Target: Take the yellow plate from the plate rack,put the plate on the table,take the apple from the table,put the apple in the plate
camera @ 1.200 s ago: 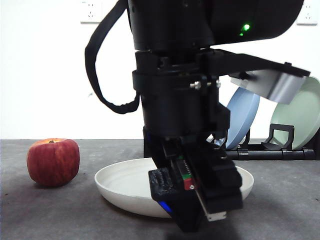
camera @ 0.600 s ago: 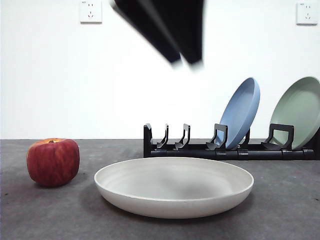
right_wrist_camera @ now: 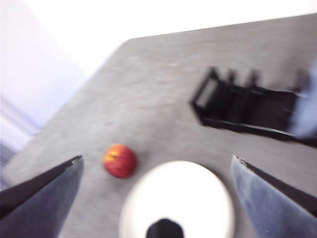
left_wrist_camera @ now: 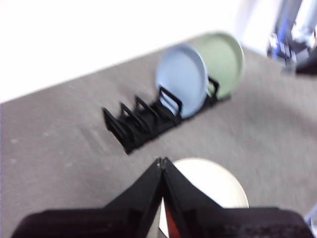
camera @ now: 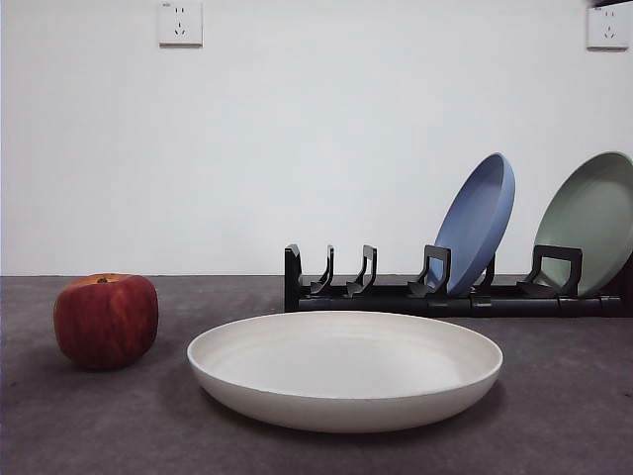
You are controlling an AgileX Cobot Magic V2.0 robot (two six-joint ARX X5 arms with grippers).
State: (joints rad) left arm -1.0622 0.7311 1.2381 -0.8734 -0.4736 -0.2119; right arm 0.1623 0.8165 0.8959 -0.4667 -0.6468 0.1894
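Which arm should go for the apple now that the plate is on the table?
Probably right: the right gripper has wide-open jaws, with the apple in view between them. The left gripper is shut and its view shows no apple.

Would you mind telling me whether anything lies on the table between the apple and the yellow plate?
Nothing does. In the front view only bare table separates the apple from the yellow plate; the right wrist view shows the same gap.

Wide cream round plate (camera: 344, 369): matt, smooth. Round red apple (camera: 106, 320): streaky skin w/ slight sheen. Long black plastic rack (camera: 435, 289): semi-gloss. Dark grey table (camera: 99, 416): rough, mottled. My black tool (left_wrist_camera: 162, 162): matt.
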